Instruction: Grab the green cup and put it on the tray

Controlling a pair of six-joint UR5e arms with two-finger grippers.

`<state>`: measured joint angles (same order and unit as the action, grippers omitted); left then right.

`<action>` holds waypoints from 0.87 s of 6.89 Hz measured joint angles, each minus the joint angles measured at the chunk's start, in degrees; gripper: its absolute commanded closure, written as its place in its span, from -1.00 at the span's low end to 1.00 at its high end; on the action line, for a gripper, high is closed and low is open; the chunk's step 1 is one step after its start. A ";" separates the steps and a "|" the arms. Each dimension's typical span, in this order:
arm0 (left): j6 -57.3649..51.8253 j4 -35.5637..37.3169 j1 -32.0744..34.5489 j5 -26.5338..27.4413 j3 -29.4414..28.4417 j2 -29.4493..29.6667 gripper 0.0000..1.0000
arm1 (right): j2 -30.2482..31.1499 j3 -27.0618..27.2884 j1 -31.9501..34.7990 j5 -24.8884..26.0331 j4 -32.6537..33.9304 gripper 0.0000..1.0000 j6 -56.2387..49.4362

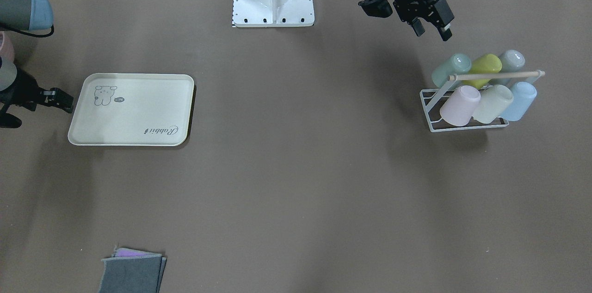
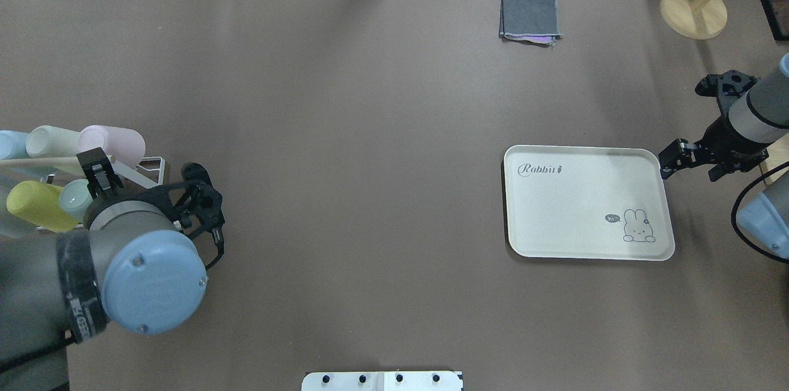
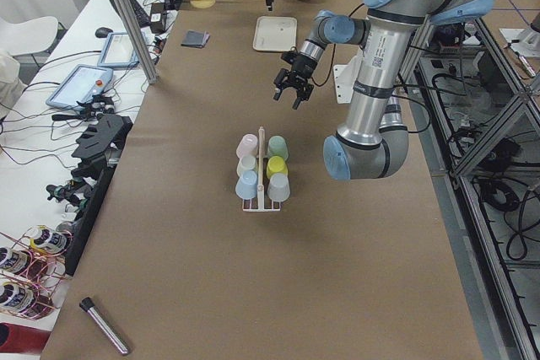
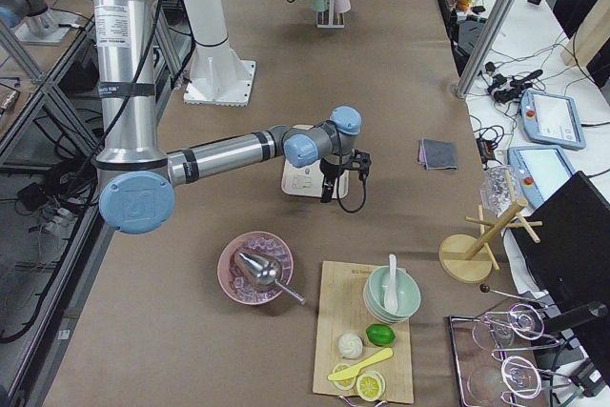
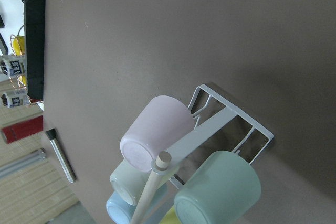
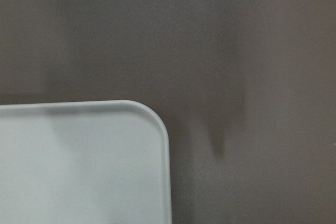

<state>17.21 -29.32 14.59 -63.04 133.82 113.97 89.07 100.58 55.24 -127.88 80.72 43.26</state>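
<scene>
On rack (image 1: 431,123) | green cup (image 1: 451,70) plain mint, tilted | left tool (image 1: 432,29) spread wide, empty | right tool (image 2: 669,164) unclear

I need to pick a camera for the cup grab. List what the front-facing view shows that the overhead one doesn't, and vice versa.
Front-facing only: all six cups on the rack unobstructed, the green cup among them, and the left gripper with jaws open. Overhead only: a wooden stand at the far right; there the left arm covers part of the rack. Both: the tray and the folded grey cloths.
</scene>
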 measured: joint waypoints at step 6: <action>-19.94 14.94 -12.49 13.85 -7.88 1.72 -0.68 | -0.04 -3.17 -4.21 -0.63 -4.92 -0.09 0.59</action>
<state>-2.73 -14.38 2.10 -49.19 125.95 115.69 89.03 97.41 51.03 -128.51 75.80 43.84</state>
